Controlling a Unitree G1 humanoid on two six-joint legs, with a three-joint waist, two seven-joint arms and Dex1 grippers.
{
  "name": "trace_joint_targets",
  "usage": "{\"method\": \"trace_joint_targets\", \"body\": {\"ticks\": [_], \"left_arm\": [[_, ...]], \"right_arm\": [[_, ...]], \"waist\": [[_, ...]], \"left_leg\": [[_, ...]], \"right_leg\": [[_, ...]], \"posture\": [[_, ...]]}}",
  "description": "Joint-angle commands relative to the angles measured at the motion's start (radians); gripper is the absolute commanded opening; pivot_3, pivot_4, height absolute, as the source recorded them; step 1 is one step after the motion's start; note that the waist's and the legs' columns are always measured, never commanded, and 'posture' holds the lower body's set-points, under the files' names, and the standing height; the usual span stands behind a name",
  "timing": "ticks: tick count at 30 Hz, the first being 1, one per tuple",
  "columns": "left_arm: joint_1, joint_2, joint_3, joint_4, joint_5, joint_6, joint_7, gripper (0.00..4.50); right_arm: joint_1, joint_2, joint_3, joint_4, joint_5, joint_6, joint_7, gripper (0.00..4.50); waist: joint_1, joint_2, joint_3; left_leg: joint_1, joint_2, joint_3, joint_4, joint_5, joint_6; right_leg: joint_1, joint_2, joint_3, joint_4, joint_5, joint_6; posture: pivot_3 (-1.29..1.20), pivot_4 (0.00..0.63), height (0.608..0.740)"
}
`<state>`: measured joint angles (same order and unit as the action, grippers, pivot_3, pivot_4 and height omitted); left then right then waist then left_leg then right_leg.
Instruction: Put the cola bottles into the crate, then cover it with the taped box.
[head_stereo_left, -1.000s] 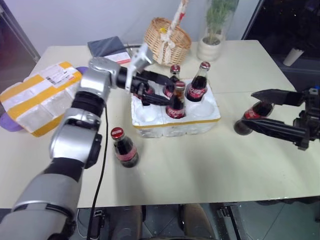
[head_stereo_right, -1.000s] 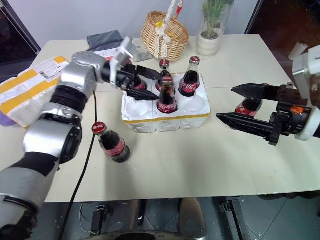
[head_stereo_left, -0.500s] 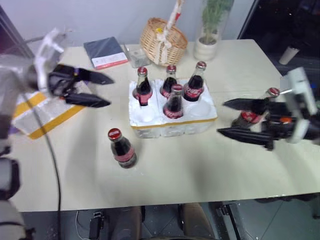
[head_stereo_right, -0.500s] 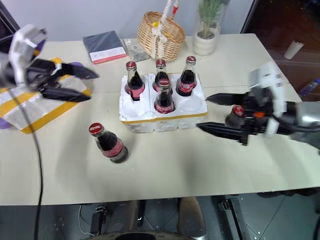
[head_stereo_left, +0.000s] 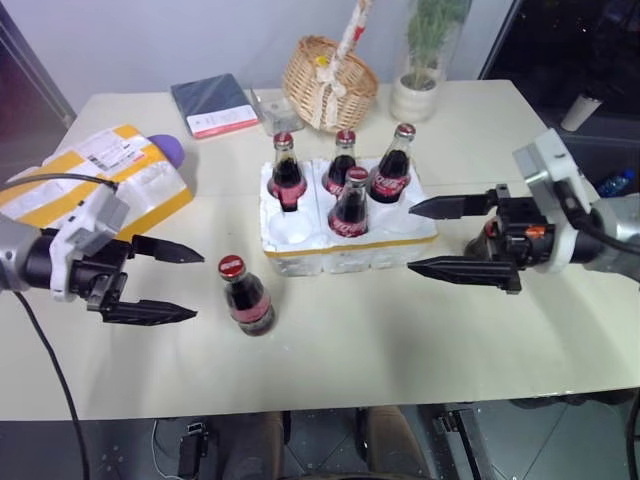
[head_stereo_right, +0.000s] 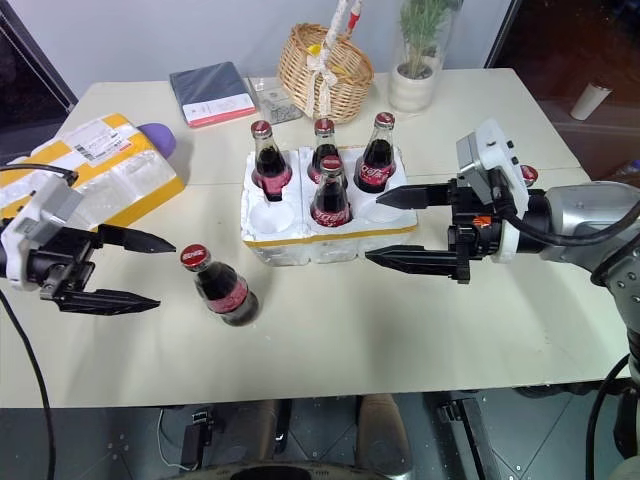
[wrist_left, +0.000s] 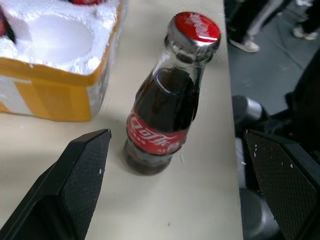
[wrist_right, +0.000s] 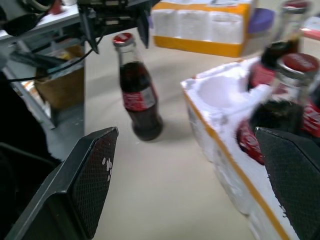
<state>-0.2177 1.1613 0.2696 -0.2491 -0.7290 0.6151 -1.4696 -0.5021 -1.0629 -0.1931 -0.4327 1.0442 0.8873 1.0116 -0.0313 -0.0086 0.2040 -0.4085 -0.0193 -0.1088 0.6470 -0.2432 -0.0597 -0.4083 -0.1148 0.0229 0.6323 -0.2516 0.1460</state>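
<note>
So here's my view looking down: the crate sits about dead center of the frame on the table, with four cola bottles standing in its wells, three along the back row and one in the front middle well. The front left and front right wells look free.

A fifth bottle stands upright on the table at lower left of center, just in front of the crate's left corner and not touching it. A sixth bottle peeks out behind my right claw at mid right; I can only see its red cap and part of its dark body.

My left claw is at the left edge of the frame, fingers spread wide with nothing between them, pointing toward that loose bottle. My right claw is at mid right, fingers also wide apart and holding nothing, tips just beside the crate's right end.

The taped box lies at upper left, well apart from the crate. A wicker basket, a notebook and a potted plant line the top.
</note>
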Motion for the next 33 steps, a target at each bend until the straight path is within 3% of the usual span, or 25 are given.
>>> {"method": "trace_joint_targets", "body": {"ticks": [1,11,22,25,27,33], "left_arm": [[0.043,-0.039,0.033,-0.095,-0.023,0.011,0.070,4.46],[0.030,-0.212,-0.132,-0.141,0.107,-0.062,0.258,4.46],[0.021,-0.312,-0.243,-0.084,0.187,-0.128,0.297,4.46],[0.003,-0.331,-0.210,-0.088,0.106,-0.078,0.280,3.69],[-0.013,-0.323,-0.188,-0.086,0.070,-0.045,0.274,2.81],[-0.099,-0.227,-0.085,-0.064,-0.094,0.088,0.189,2.81]], "right_arm": [[-0.029,-0.014,-0.026,-0.018,0.010,0.004,0.010,4.50],[-0.050,-0.026,-0.068,-0.023,0.055,0.062,-0.015,4.50],[-0.034,-0.023,-0.117,-0.032,0.100,0.093,-0.085,4.50],[-0.023,-0.028,-0.128,-0.036,0.102,0.094,-0.085,4.50],[-0.013,-0.030,-0.134,-0.041,0.100,0.094,-0.082,4.50],[0.025,-0.047,-0.164,-0.063,0.111,0.094,-0.069,4.50]], "waist": [[0.001,0.000,0.000],[0.019,0.000,0.000],[0.018,0.000,-0.001],[0.018,0.000,-0.001],[0.018,0.000,-0.001],[0.018,0.000,0.000]], "left_leg": [[0.000,0.000,0.000,0.000,0.000,0.000],[0.000,0.000,0.001,0.000,0.000,0.000],[0.000,0.000,0.001,0.000,0.000,0.000],[0.000,0.000,0.001,0.000,0.000,0.000],[0.000,0.000,0.001,0.000,0.000,0.000],[0.000,0.000,0.000,0.000,0.000,0.000]], "right_leg": [[0.000,0.000,0.000,0.000,0.000,0.000],[0.000,0.000,0.000,0.000,0.000,0.000],[0.000,0.000,0.000,0.000,0.000,0.000],[0.000,0.000,0.000,0.000,0.000,0.000],[0.000,0.000,0.000,0.000,0.000,0.000],[-0.001,0.000,0.000,0.000,0.000,0.000]], "posture": [[0.00,0.150,0.740],[0.00,0.150,0.740],[0.00,0.150,0.740],[0.00,0.150,0.740],[0.00,0.150,0.740],[0.00,0.150,0.740]]}}
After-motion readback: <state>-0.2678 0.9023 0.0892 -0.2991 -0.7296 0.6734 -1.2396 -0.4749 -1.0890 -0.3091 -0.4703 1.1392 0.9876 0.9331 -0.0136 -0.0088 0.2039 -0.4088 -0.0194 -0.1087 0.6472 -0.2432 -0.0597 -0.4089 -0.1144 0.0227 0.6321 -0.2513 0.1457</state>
